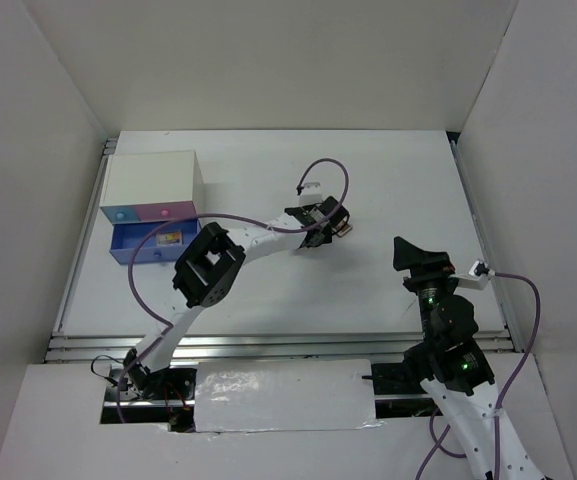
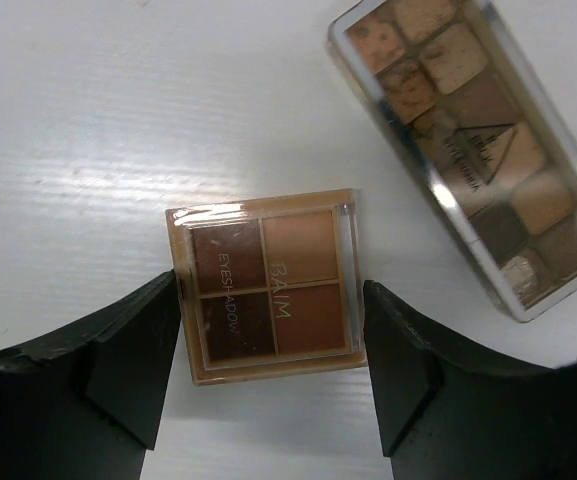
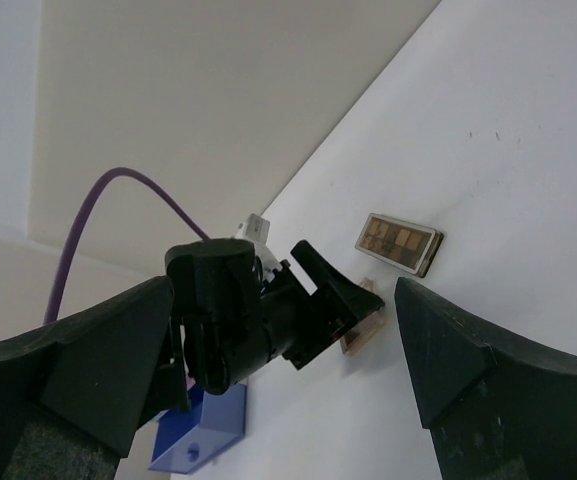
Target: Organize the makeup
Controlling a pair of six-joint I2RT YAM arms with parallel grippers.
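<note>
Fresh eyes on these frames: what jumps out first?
The left gripper sits low over a small brown palette mid-table, fingers close on either side; whether they grip it is unclear. A longer palette lies just beside it, and the blue drawer of the white box at far left stands open.

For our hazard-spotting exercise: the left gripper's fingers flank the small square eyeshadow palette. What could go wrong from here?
1. The square palette lies flat between the fingers of the left gripper, a little skewed; it may twist or slip when pinched.
2. The long palette lies close by; a finger could knock it.
</note>
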